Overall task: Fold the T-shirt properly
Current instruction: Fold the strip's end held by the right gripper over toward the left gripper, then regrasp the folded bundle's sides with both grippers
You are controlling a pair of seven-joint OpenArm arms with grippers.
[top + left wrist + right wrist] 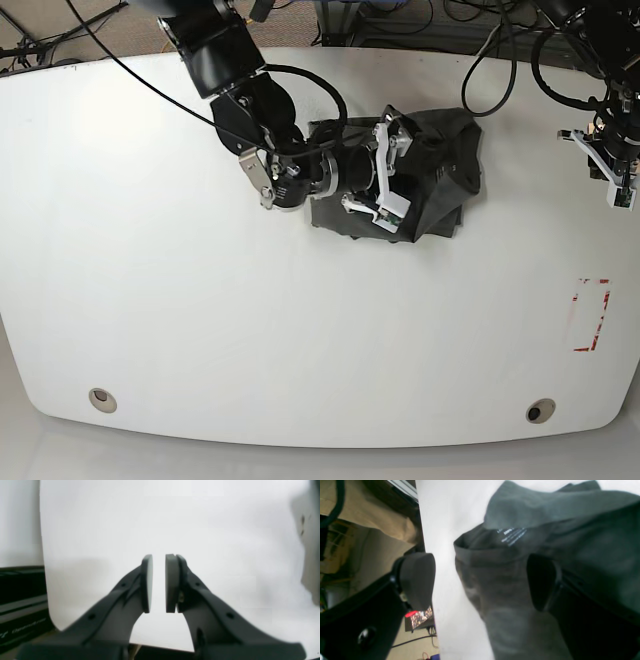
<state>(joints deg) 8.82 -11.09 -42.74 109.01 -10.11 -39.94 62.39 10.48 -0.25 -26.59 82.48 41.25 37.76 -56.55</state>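
The T-shirt lies crumpled in a dark grey heap at the far middle of the white table. In the right wrist view the T-shirt shows its neck opening with small pale lettering. My right gripper hovers over the heap's left part, open wide with nothing between its fingers; one finger stands over the cloth, the other beside it. My left gripper hangs at the table's far right, apart from the shirt. In the left wrist view the left gripper is all but shut, a thin slit between its pads, holding nothing.
A red-outlined rectangle is marked on the table at the right. Two small round holes sit near the front edge. Cables run behind the far edge. A blurred grey shape fills the left wrist view's right edge.
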